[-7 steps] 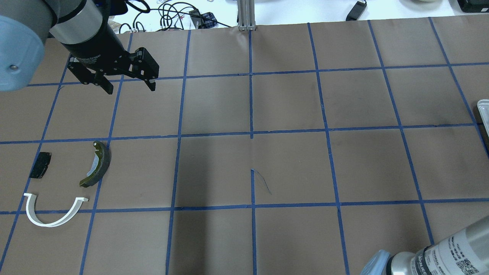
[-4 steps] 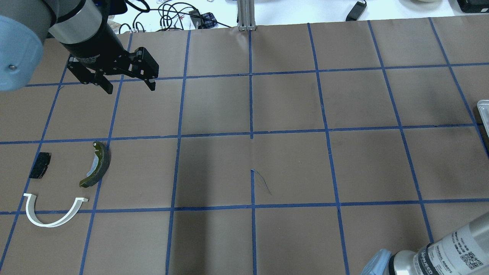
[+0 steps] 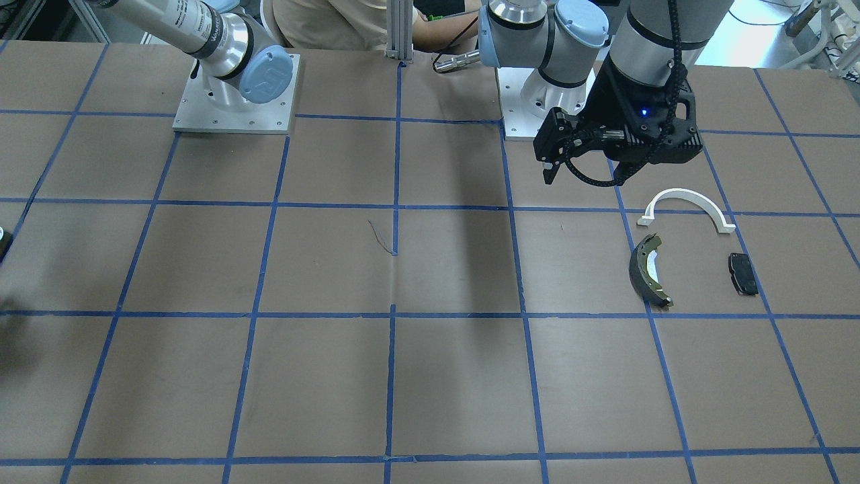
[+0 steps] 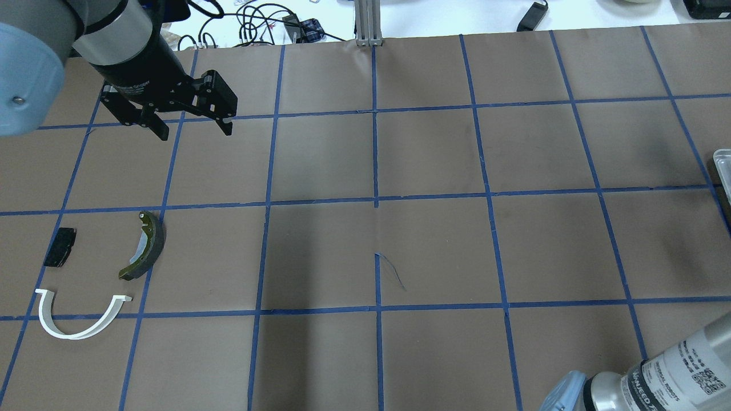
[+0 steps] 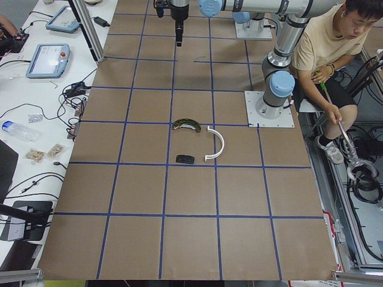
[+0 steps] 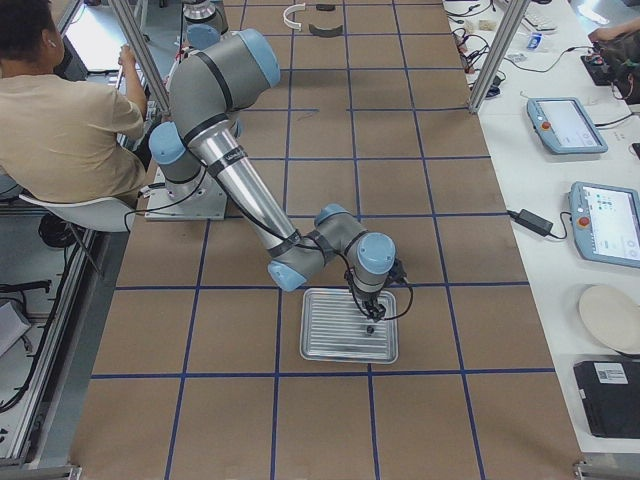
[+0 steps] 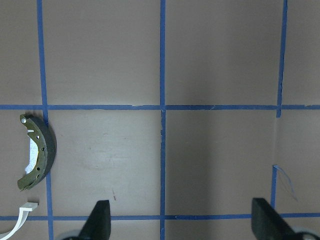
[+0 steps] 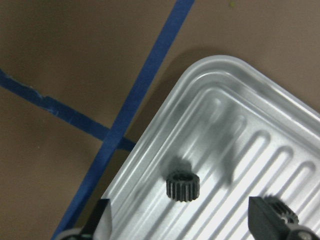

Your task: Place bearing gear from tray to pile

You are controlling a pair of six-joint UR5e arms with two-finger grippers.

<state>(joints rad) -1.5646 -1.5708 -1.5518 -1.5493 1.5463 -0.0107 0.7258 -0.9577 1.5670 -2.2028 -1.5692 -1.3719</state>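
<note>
The bearing gear (image 8: 182, 186) is lying on the ribbed floor of the metal tray (image 8: 215, 75), near one rounded corner. The tray is sitting at the robot's right end of the table (image 4: 434, 245). The right gripper (image 8: 180, 220) is hanging over the tray and pointing down. Its two fingers are spread wide and are gripping nothing, and the gear is showing in the gap between them, lower down and apart from both. A second small gear (image 8: 281, 211) is lying on the tray too, partly hidden behind one fingertip. The raised rim of the tray is running just beside the bearing gear, and blue tape lines are crossing the brown paper outside it.

The pile is lying at the other end of the table, well apart from the tray. It is made of a white half-ring arch (image 3: 685, 193), a dark curved brake shoe (image 4: 154, 242) and a small black pad (image 4: 60, 247), each one near the others but not touching. The left gripper (image 4: 195, 132) is hovering high above the table beside the pile, toward the middle of the table, with its fingers wide apart and holding nothing.

An operator (image 5: 326, 48) is sitting behind the robot bases.
</note>
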